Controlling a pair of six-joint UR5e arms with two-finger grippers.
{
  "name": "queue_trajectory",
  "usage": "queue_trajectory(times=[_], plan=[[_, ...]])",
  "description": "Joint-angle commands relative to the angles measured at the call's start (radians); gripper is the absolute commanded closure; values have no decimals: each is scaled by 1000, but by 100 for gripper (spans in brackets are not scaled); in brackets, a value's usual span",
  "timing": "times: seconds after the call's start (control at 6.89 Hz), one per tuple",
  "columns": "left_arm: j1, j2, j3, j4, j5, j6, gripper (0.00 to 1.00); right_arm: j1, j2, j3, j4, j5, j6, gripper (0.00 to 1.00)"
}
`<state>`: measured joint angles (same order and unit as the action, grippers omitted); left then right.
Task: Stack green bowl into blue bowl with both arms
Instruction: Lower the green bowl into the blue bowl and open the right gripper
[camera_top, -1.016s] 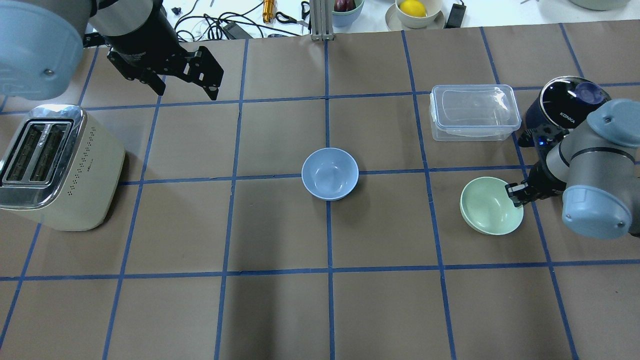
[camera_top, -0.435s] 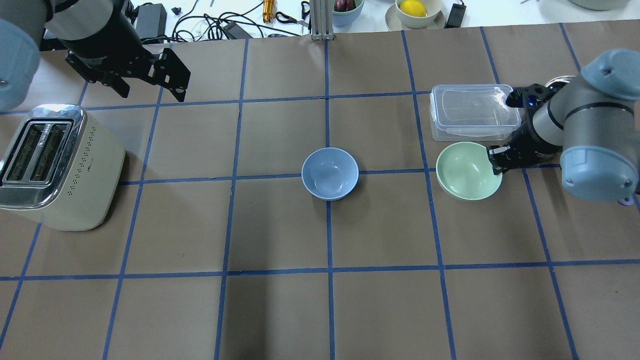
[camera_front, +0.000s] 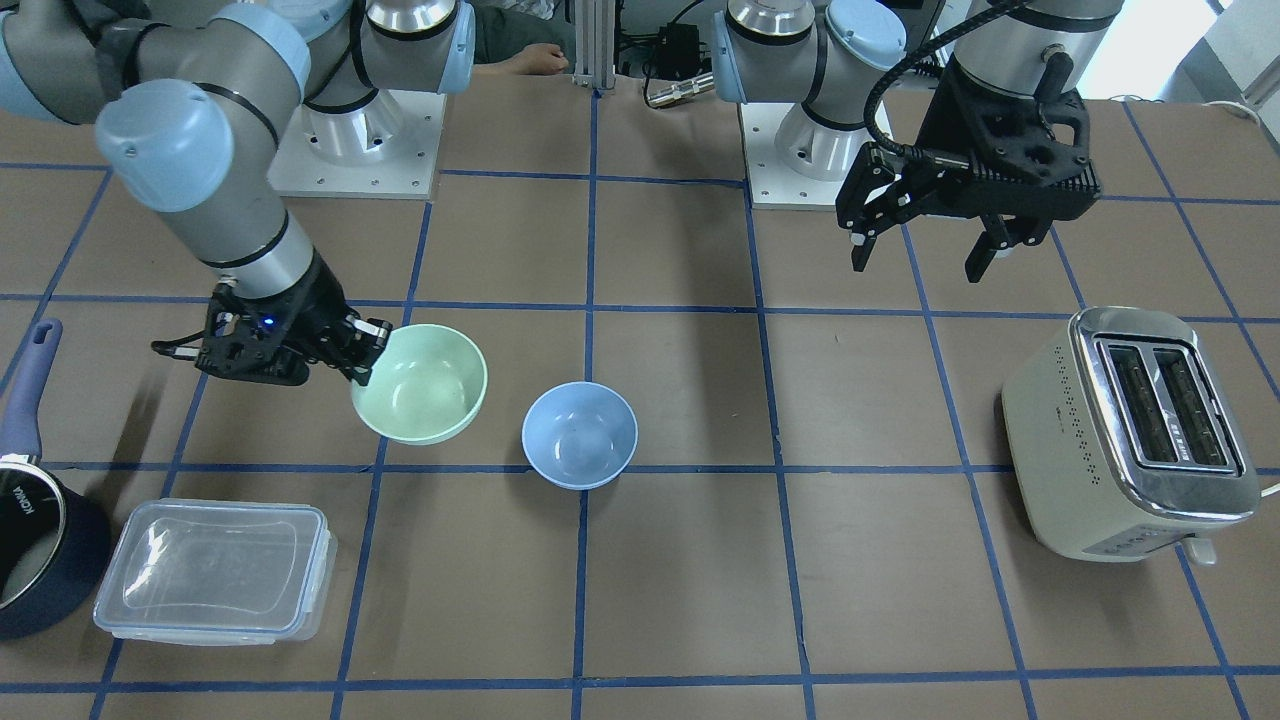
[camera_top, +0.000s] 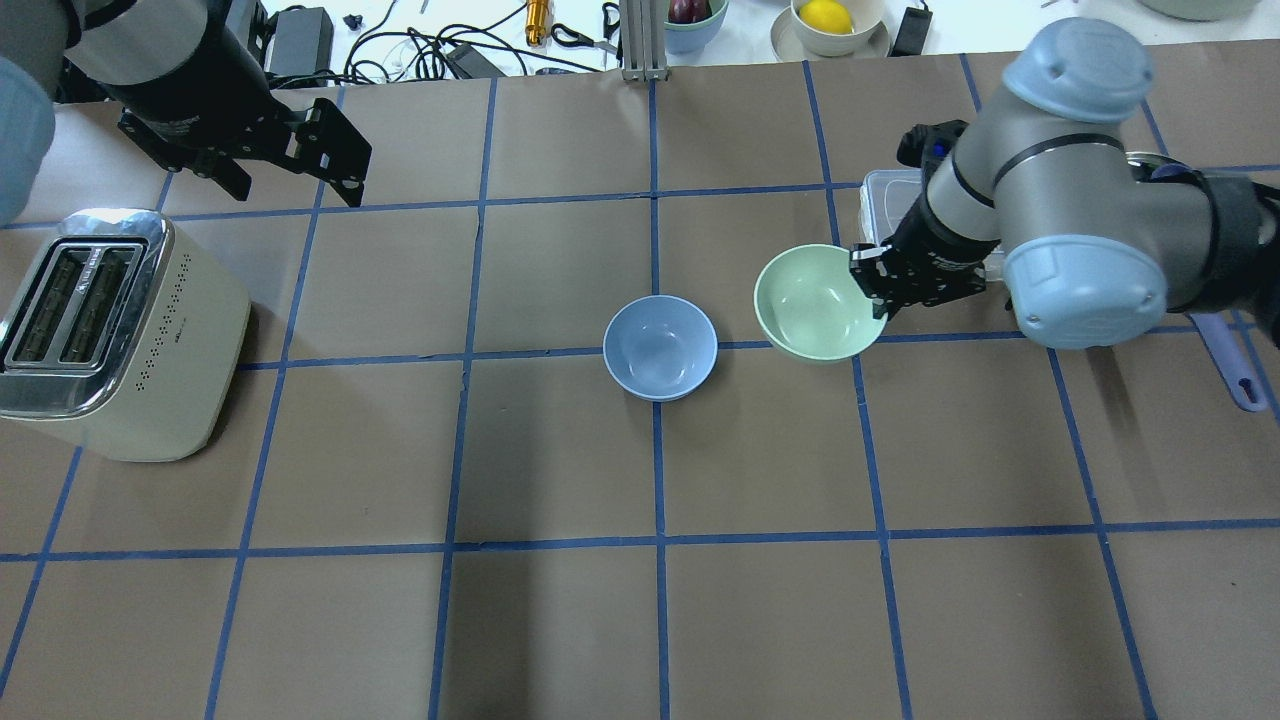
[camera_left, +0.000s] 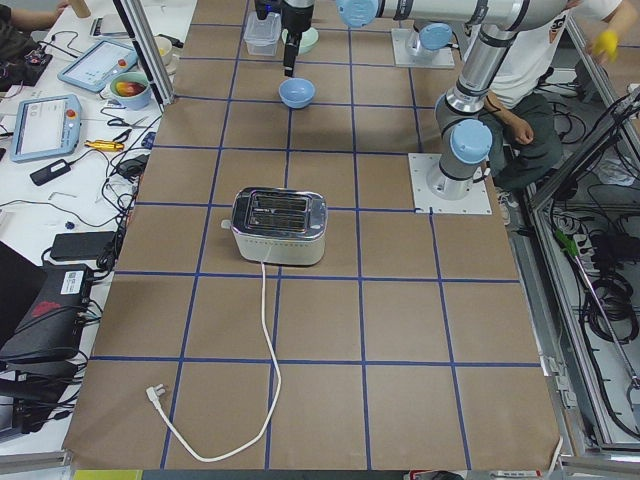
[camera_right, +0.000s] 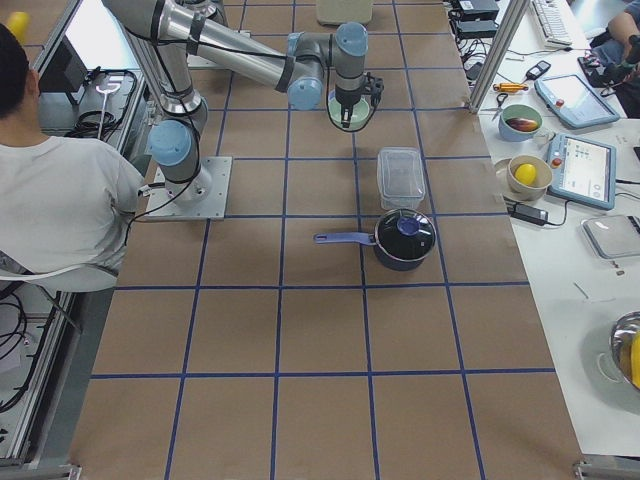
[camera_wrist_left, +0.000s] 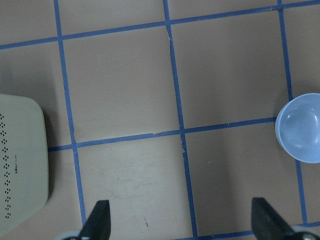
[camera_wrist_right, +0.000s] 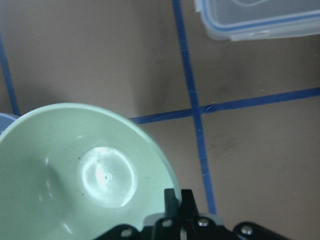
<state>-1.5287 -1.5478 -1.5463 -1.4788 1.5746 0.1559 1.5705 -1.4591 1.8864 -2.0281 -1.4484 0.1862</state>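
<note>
The green bowl hangs above the table, just right of the blue bowl in the overhead view. My right gripper is shut on the green bowl's right rim; the wrist view shows the bowl pinched at its edge. In the front view the green bowl is left of the blue bowl, held by the right gripper. The blue bowl stands alone on the table's middle. My left gripper is open and empty, high at the far left; its wrist view shows the blue bowl at the right edge.
A cream toaster stands at the left. A clear plastic container and a dark navy saucepan sit behind the right arm. Cables and other bowls lie past the far edge.
My right gripper has carried the green bowl up and leftward, from near the right side to just beside the blue bowl. My left gripper has stayed at the far left.
</note>
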Motion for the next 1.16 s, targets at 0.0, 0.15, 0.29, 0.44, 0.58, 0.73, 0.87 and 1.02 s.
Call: queue_trajectory(times=[0.0,0.15,0.29,0.44,0.58,0.73,0.87,1.02], plan=[[-1,0,-8,6,-2,-7,0,193,87,-64,-53,0,264,100],[-1,1,-8,5,4,-7,0,225,129,-66,-87,-3,286,100],[-1,2,-9,3,8,-7,0,227,147,-70,-121,3,306,100],[-1,2,-8,3,8,-7,0,233,178,-75,-188,2,344,100],[-1,3,-8,3,13,-4,0,236,213,-76,-187,-1,343,98],[-1,5,-8,3,12,-6,0,237,220,-72,-185,-1,345,69],[5,5,-8,6,9,-6,0,237,223,-72,-188,0,331,9],[5,2,-9,8,7,-6,0,235,218,-81,-184,-1,329,1]])
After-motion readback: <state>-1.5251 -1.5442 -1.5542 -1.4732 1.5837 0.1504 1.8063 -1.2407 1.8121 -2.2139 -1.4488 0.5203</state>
